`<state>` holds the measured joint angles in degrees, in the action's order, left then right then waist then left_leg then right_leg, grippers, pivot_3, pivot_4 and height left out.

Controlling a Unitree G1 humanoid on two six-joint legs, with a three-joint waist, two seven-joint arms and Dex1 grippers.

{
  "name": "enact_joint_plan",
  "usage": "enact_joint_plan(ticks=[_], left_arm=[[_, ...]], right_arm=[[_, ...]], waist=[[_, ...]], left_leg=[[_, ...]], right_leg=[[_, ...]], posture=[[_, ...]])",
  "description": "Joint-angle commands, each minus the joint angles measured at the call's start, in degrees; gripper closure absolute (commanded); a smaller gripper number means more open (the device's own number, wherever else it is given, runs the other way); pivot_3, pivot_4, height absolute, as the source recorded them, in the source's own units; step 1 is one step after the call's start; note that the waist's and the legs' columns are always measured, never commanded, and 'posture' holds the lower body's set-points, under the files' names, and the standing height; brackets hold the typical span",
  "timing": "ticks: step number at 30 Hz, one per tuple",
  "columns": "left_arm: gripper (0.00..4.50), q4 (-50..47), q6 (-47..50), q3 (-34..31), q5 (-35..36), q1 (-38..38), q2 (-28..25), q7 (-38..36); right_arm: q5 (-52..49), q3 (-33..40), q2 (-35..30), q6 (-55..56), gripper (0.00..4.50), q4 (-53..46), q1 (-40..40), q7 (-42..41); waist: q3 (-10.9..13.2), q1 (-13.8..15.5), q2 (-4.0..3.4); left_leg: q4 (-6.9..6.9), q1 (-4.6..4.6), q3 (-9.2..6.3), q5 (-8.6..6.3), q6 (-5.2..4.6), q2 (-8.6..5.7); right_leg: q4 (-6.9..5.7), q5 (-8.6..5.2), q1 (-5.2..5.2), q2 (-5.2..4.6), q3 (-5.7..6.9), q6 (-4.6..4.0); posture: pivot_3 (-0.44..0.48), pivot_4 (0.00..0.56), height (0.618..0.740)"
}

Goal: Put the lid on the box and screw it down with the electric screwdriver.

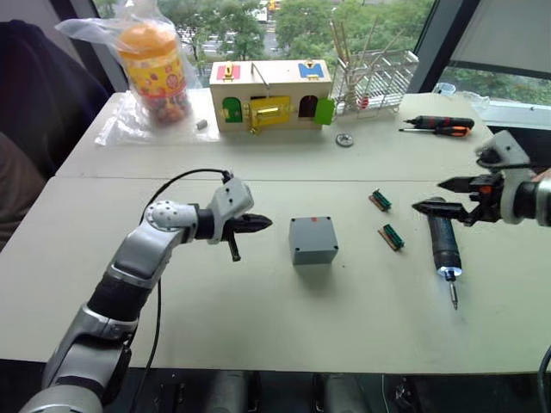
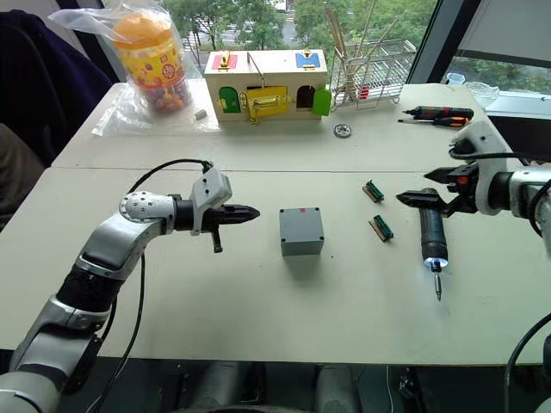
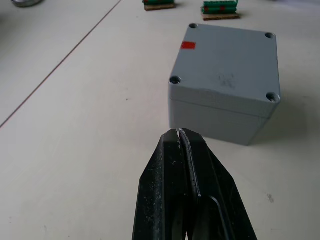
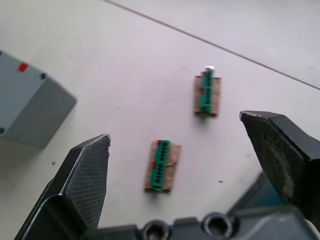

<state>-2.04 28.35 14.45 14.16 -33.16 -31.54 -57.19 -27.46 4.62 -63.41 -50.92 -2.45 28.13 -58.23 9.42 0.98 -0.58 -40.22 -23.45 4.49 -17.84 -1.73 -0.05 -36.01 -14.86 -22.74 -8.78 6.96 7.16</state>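
Grey box (image 1: 312,239) mid-table, open room around.

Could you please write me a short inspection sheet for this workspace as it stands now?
Surface: pale table, seam across it.
Job's things: grey box, lid on; electric screwdriver lying flat, tip lit.
Clutter: two green connectors, wooden box, hand screwdrivers, wire rack, bagged jar.
Grippers: left gripper shut, empty, beside the box; right gripper open above the screwdriver.
Cables: black cable on left arm.
Surroundings: windows, trees.
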Motion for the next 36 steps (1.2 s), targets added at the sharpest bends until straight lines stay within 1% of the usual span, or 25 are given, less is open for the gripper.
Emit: enact_joint_plan(ticks=[1,5,10,13,16,20,24,29,33,36], left_arm=[[4.50,0.59,-1.47,2.43,-1.96,-0.72,0.55,-1.01],[4.50,3.61,-3.64,5.12,-5.37,-2.11,2.30,0.03],[4.50,6.08,-5.46,6.98,-6.72,-4.16,5.28,-0.76],[4.50,7.69,-6.43,7.52,-7.31,-5.49,6.87,-1.04],[4.50,9.72,-8.02,7.89,-8.31,-6.85,8.18,-1.62],[4.50,12.87,-10.33,8.31,-9.37,-8.59,9.73,-3.00],[4.50,17.14,-12.71,8.61,-10.41,-10.23,11.49,-4.06],[4.50,20.87,-15.28,7.97,-11.73,-11.52,12.47,-3.92],[4.50,21.28,-16.66,6.47,-13.67,-11.55,11.60,-1.19],[4.50,15.81,-12.90,4.73,-11.61,-9.54,8.88,-3.42]], right_arm=[[-3.27,-0.91,4.74,1.51,0.03,-14.46,-7.10,0.76],[-0.90,-3.75,9.52,4.43,0.03,-17.78,-10.74,3.58],[2.01,-8.25,13.94,7.48,0.03,-17.46,-10.65,6.18],[3.40,-10.09,15.29,8.79,0.03,-18.13,-10.98,6.54],[3.26,-11.22,15.30,8.24,0.03,-19.97,-11.87,6.00],[1.39,-11.20,16.19,6.10,0.03,-23.03,-13.00,6.01],[-2.68,-10.51,18.04,1.04,0.03,-28.44,-13.71,7.17],[-5.81,-8.17,19.29,-3.61,0.03,-31.94,-13.85,9.78],[-5.18,-5.36,16.45,-3.71,0.03,-32.51,-14.91,10.75],[-1.33,-3.78,13.52,1.46,0.03,-29.15,-15.72,10.46]], waist=[[0.03,0.13,0.14],[0.06,0.08,0.14],[0.07,-0.13,0.17],[0.07,-0.12,0.17],[0.07,0.01,0.17],[0.07,0.05,0.18],[0.08,-0.14,0.18],[0.10,-0.04,0.21],[0.12,-0.02,0.25],[0.15,-0.18,0.31]], left_leg=[[-0.02,0.00,-0.03,0.00,0.00,-0.03],[-0.03,0.03,-0.05,0.00,0.00,-0.03],[-0.02,0.03,-0.05,0.00,0.00,-0.03],[-0.01,0.03,-0.04,0.00,0.00,-0.03],[-0.02,0.03,-0.04,0.00,-0.01,-0.04],[-0.02,0.03,-0.05,0.00,-0.01,-0.04],[-0.02,0.03,-0.06,0.00,-0.01,-0.03],[-0.02,0.02,-0.07,-0.01,-0.02,-0.03],[-0.02,0.02,-0.08,-0.01,-0.03,-0.04],[-0.02,0.02,-0.08,-0.02,-0.04,-0.05]], right_leg=[[0.01,0.00,0.03,-0.03,0.00,0.00],[-0.01,0.00,0.04,-0.03,-0.01,0.00],[-0.02,0.00,0.02,0.00,-0.01,0.00],[-0.04,0.00,0.02,0.01,-0.01,0.00],[-0.04,0.00,0.02,0.00,0.00,0.00],[-0.03,0.00,0.03,-0.01,0.00,0.00],[-0.04,0.00,0.02,0.00,0.00,0.00],[-0.05,0.00,0.00,-0.01,0.00,-0.01],[-0.05,0.00,0.00,-0.03,0.00,-0.01],[-0.05,0.00,-0.01,-0.03,-0.01,-0.01]], posture=[[0.000,0.150,0.705],[0.000,0.150,0.705],[0.000,0.150,0.705],[0.000,0.150,0.705],[0.000,0.150,0.705],[0.000,0.150,0.705],[0.000,0.150,0.705],[0.000,0.150,0.705],[0.000,0.150,0.705],[0.000,0.150,0.705]])
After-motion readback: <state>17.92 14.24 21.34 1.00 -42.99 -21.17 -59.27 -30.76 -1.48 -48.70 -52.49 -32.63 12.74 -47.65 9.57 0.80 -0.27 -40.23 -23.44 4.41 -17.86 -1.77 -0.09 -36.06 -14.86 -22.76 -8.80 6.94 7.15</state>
